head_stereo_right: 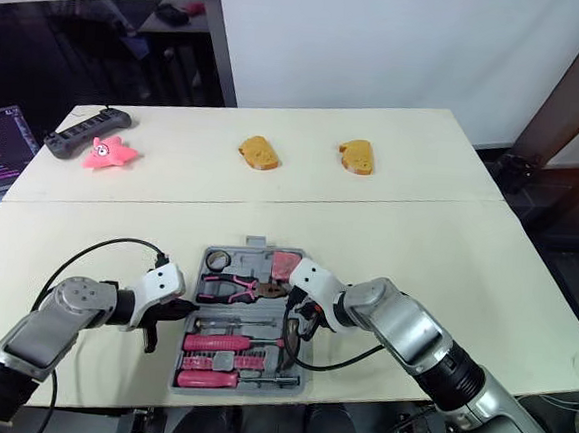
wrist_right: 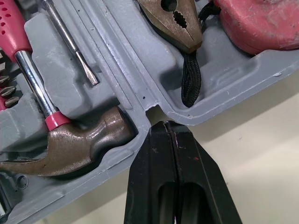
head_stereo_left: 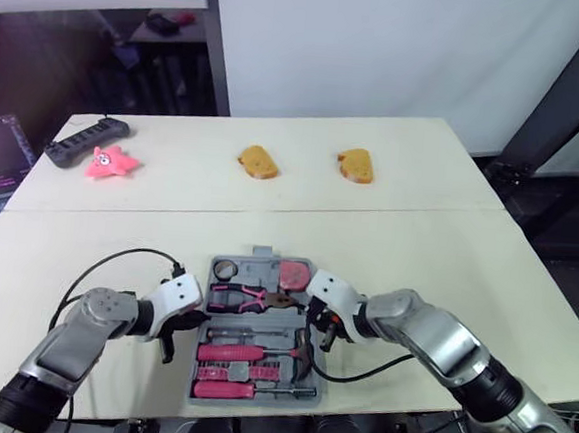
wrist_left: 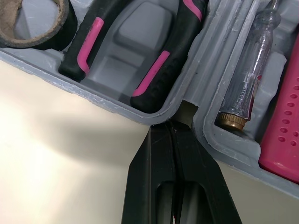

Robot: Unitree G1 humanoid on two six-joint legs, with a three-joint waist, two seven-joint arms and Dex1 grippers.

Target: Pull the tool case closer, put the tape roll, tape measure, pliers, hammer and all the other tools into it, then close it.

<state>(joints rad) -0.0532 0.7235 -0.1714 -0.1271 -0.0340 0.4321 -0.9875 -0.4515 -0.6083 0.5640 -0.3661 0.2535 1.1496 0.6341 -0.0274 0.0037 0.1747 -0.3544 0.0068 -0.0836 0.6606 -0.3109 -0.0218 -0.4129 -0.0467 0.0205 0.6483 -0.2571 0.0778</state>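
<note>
On the desk [head_stereo_left: 467,251], my left pincer [wrist_left: 174,126] and right pincer [wrist_right: 169,127] are resting closed against the tool case [head_stereo_left: 261,259] edges.

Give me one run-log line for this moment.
grey plastic tool case: open, tools inside | left gripper: shut, at case's left side notch | right gripper: shut, at case's right side notch
</note>
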